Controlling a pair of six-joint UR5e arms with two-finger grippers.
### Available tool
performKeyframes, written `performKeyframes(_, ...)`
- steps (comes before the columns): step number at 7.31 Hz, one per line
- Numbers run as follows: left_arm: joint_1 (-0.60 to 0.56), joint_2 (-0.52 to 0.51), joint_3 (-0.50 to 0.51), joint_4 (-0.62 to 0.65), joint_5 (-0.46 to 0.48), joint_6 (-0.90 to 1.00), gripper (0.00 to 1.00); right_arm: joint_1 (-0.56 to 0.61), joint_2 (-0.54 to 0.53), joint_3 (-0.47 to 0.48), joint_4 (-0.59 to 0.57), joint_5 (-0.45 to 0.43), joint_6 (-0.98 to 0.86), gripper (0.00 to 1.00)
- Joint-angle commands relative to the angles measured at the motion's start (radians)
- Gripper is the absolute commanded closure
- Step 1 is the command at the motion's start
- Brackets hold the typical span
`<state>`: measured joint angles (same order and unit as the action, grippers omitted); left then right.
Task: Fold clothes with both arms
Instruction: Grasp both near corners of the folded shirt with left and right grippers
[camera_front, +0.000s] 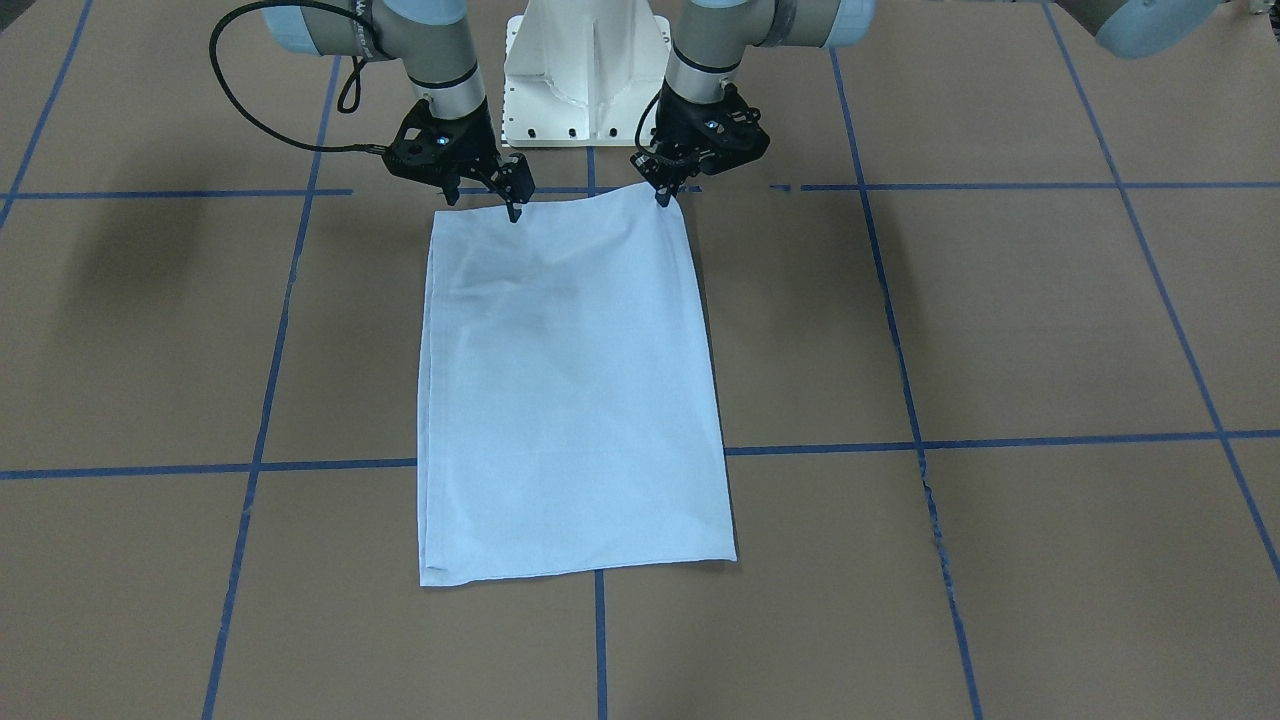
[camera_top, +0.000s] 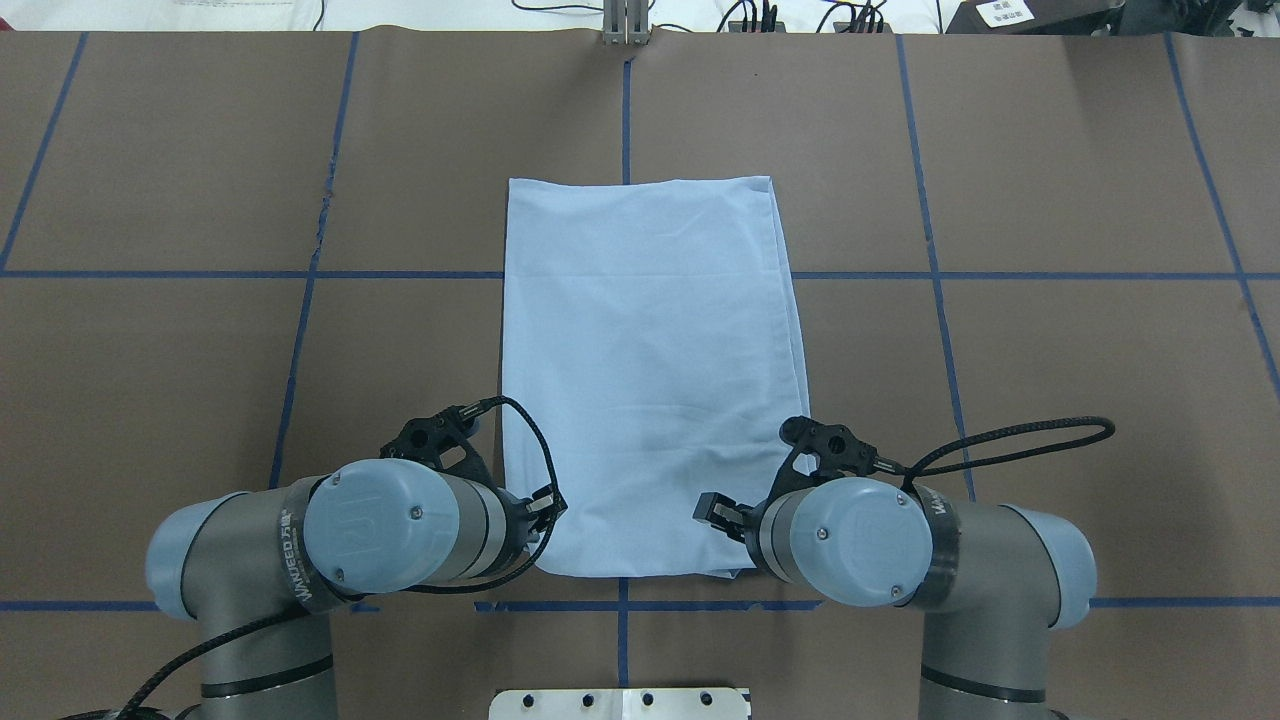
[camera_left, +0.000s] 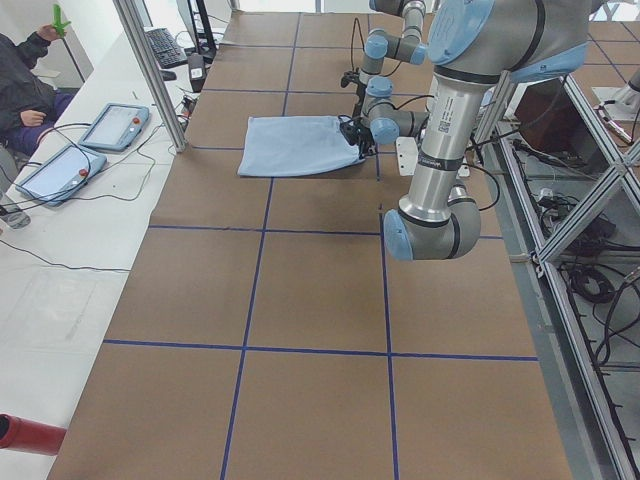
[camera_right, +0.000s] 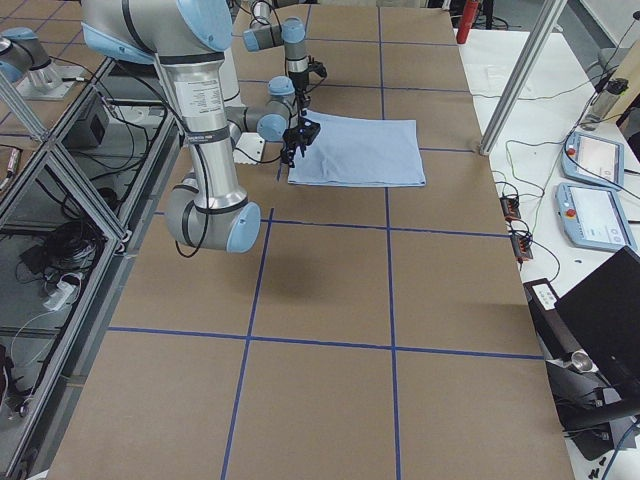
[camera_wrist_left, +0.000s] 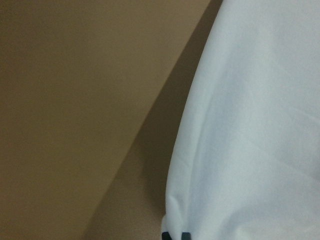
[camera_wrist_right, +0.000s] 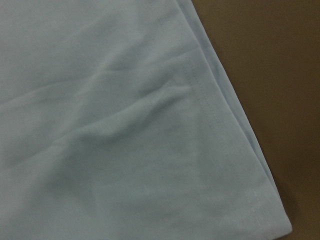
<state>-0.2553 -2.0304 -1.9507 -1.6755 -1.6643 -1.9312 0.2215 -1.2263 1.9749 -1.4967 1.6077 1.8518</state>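
The pale blue T-shirt (camera_front: 570, 400) lies folded into a long rectangle on the brown table, and its collar and print are hidden. It also shows in the overhead view (camera_top: 650, 350). My left gripper (camera_front: 662, 197) is shut on the shirt's corner nearest the robot and holds it slightly raised. The left wrist view shows the fingertips (camera_wrist_left: 173, 235) closed on the cloth (camera_wrist_left: 260, 125). My right gripper (camera_front: 487, 203) is open, its fingers spread just above the other near corner. The right wrist view shows only the hemmed cloth (camera_wrist_right: 125, 125) and the table beside it.
The white pedestal base (camera_front: 585, 70) stands just behind the shirt's near edge. Blue tape lines (camera_front: 1000, 440) grid the brown table. A seated operator (camera_left: 25, 90) and tablets (camera_left: 115, 125) are beyond the table's far side.
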Motion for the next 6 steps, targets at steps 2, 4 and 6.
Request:
performKeyframes(2, 0.001, -0.001, 0.003, -0.003, 0.000, 0.001, 1.00, -0.050, -0.004, -0.031, -0.002, -0.028, 0.061, 0.00)
performKeyframes(4, 0.001, 0.003, 0.003, -0.003, 0.000, 0.001, 1.00, -0.051, 0.001, -0.045, -0.002, -0.038, 0.060, 0.00)
performKeyframes(6, 0.001, 0.009, 0.003, -0.004, 0.001, 0.001, 1.00, -0.051, 0.005, -0.053, -0.003, -0.040, 0.060, 0.00)
